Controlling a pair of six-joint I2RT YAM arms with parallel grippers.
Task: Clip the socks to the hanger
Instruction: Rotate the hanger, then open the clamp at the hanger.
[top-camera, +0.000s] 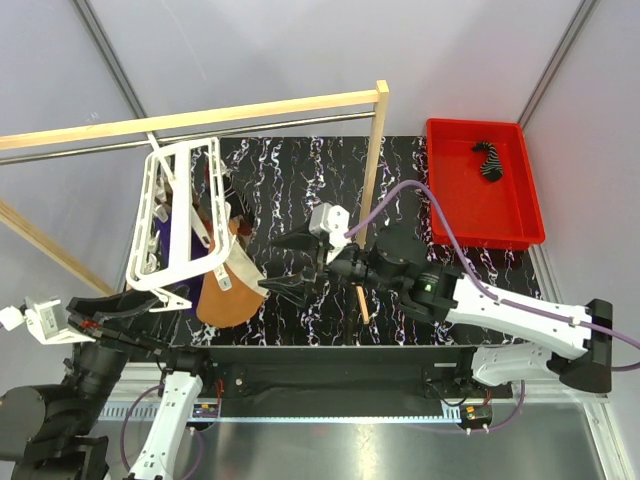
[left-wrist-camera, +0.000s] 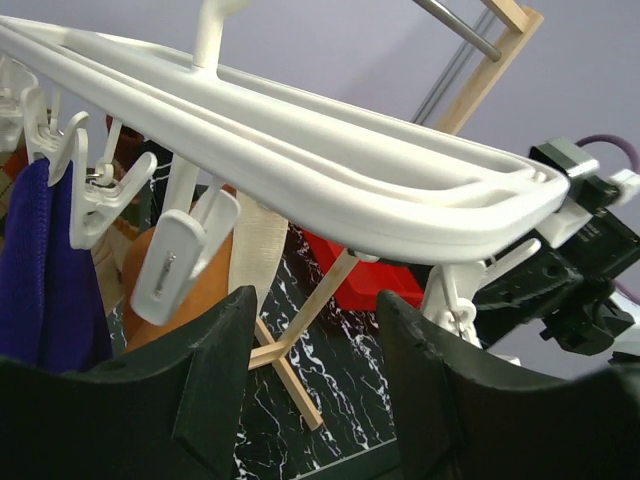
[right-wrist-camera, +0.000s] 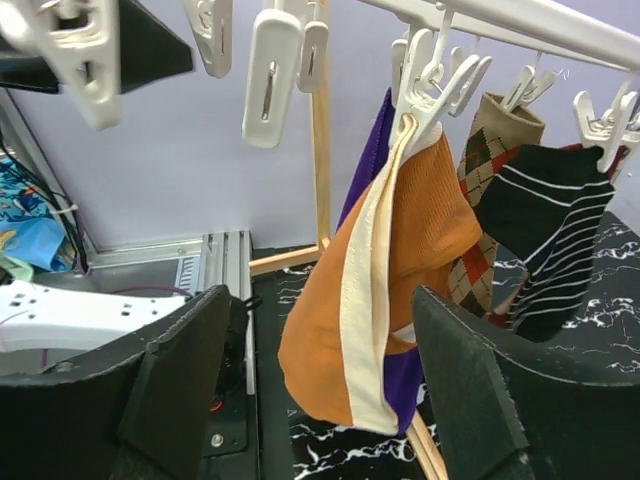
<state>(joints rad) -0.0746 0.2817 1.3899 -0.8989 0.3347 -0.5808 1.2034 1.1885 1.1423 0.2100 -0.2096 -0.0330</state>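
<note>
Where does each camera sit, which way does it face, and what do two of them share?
Top external: above and behind the bases, looking down on the table, hanger and red tray; left arm and right arm show.
Left wrist: beside the hanger's rim, looking across past it to the table; its own fingers at the bottom.
Right wrist: low, facing the clipped orange sock; its own fingers at the bottom.
Shared: top external and left wrist both show the right gripper.

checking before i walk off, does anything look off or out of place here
One black striped sock lies alone in the red bin at the far right of the table, while the other socks hang clipped on the white hanger. Nothing looks spilled or damaged.
</note>
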